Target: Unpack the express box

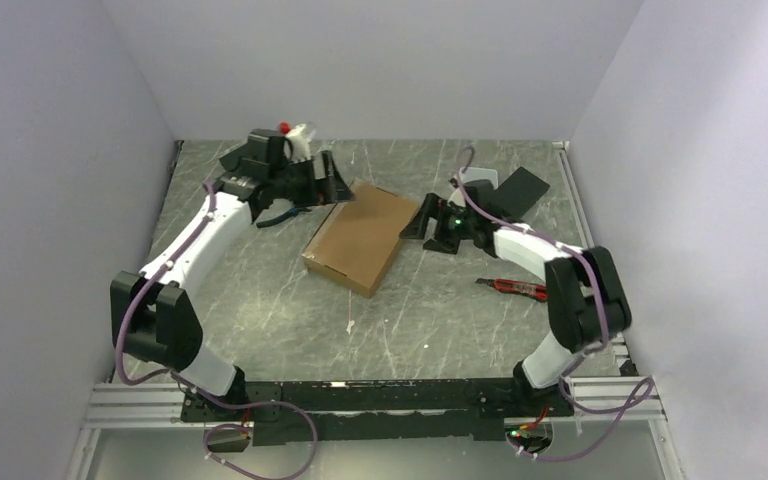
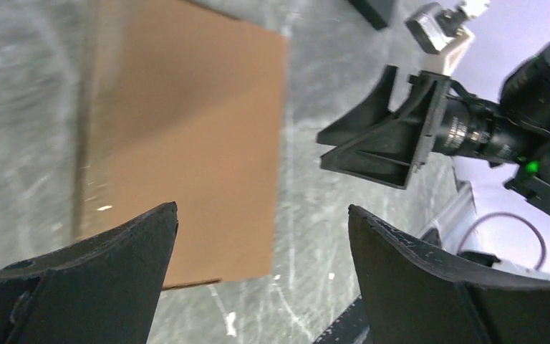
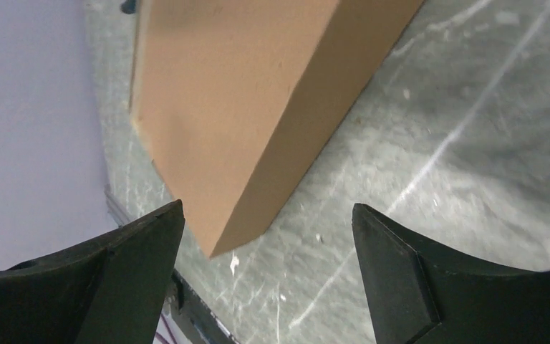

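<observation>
The express box [image 1: 360,238] is a flat brown cardboard mailer lying shut in the middle of the table, also in the left wrist view [image 2: 186,143] and the right wrist view [image 3: 243,93]. My left gripper [image 1: 337,180] hovers at its far left corner, jaws wide open and empty [image 2: 261,211]. My right gripper [image 1: 418,220] stands just off the box's right side, open with nothing between its fingers [image 3: 266,209]. The right gripper [image 2: 372,136] also shows in the left wrist view.
A red-handled cutter [image 1: 512,287] lies on the table near the right arm. A black flat block [image 1: 520,190] and a small white-grey case [image 1: 478,186] sit at the back right. A black-and-blue tool [image 1: 280,215] lies left of the box. Walls enclose three sides.
</observation>
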Robot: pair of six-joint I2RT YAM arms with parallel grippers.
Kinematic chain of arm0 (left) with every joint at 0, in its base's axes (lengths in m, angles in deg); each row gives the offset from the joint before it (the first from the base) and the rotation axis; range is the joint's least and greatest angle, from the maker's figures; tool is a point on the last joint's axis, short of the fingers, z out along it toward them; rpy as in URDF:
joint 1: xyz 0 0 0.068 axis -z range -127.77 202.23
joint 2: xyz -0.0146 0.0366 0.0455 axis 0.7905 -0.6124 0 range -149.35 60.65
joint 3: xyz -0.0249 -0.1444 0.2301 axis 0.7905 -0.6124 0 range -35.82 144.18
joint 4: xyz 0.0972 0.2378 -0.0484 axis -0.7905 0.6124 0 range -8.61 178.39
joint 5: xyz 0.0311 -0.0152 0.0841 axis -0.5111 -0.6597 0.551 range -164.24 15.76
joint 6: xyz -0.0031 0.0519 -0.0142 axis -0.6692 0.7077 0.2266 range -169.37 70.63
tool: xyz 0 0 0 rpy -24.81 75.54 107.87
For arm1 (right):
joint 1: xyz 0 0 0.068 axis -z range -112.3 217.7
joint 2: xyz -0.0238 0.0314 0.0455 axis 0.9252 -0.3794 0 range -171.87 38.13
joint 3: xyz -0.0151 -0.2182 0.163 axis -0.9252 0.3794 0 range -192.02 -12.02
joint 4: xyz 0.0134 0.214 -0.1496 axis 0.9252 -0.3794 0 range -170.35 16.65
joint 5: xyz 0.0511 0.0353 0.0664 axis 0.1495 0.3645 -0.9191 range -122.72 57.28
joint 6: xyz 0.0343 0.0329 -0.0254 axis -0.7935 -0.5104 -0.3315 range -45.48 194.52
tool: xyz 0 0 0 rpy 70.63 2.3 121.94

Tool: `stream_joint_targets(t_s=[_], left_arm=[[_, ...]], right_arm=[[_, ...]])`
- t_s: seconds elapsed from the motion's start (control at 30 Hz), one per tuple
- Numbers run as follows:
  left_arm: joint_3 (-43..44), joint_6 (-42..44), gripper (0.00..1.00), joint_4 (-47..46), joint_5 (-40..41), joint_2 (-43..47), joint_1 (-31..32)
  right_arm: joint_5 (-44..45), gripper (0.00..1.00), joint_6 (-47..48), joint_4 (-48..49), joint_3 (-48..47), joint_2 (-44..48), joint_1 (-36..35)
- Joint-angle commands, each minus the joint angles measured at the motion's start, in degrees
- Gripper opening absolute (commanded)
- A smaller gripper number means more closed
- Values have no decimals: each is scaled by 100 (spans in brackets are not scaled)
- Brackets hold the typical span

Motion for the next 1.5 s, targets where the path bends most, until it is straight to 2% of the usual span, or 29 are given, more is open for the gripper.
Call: stream_joint_targets(t_s=[0.0,0.17,0.23,0.37,0.47,0.67,0.8,1.47], left_arm=[[-321,289,93,146,13,-76,-742],[610,974,84,829,-338,-1389,-1388],[1052,1094,74,1108,-531,-1850,-1466],[1320,1186,68,1013,-563,-2418,-1414],[1327,1402,66,945,-177,-2556,-1283],[1320,1688,63,921,75,-2762,-1159],[1191,1729,64,837,223,-2772,-1155],[1157,1946,51,1060,1002,-2903,-1153]], right_arm=[[900,89,-137,-605,-968,-748,-478],[1025,80,-104,-609,-1435,-1331,-729],[1054,77,-48,-607,-1557,-1484,-788],[1160,71,28,-637,-1609,-1635,-807],[1114,68,93,-578,-1575,-1684,-807],[1030,63,168,-563,-1570,-1800,-803],[1034,62,183,-576,-1559,-1822,-803],[1043,54,203,-560,-1564,-1989,-803]])
